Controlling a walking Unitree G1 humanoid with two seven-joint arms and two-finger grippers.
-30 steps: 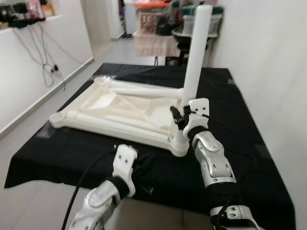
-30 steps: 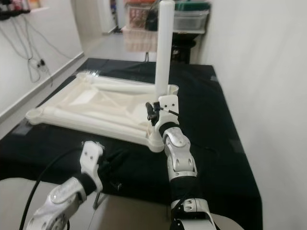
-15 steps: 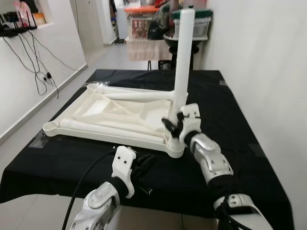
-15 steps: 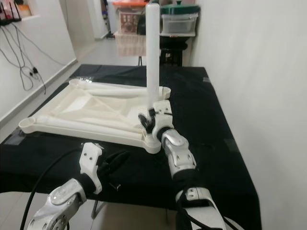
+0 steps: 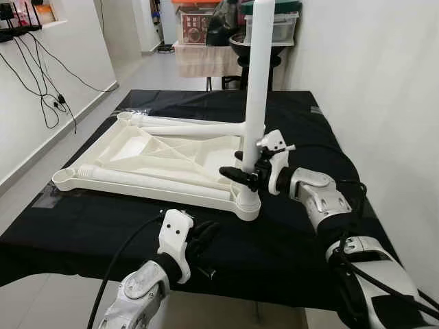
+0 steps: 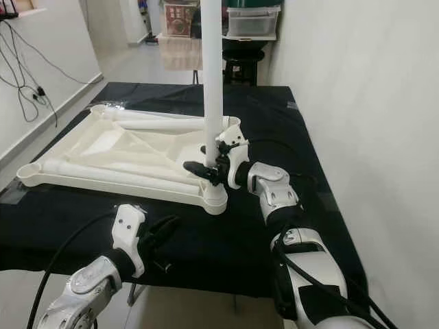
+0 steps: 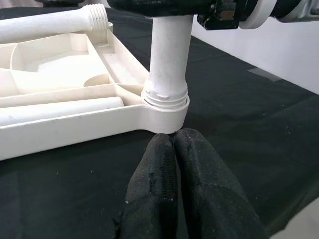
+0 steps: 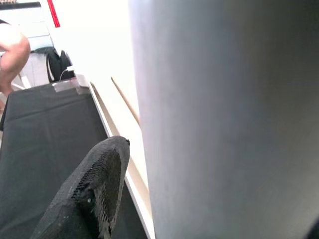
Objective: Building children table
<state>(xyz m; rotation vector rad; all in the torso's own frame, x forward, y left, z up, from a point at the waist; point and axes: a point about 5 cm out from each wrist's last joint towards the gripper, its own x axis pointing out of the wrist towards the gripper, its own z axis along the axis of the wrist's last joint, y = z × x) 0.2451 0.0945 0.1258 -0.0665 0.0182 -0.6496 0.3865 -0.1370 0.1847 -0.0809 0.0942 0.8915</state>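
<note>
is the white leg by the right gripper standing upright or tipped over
Upright. The white leg rises straight from the corner socket of the tabletop, with the right gripper around its lower part.

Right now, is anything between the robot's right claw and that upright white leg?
Nothing visible. The right gripper is already around the leg, just above the socket at the tabletop's near corner.

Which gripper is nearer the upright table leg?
Right. The right gripper is around the upright leg just above its socket; the left gripper hovers apart above the black cloth, shut.
</note>
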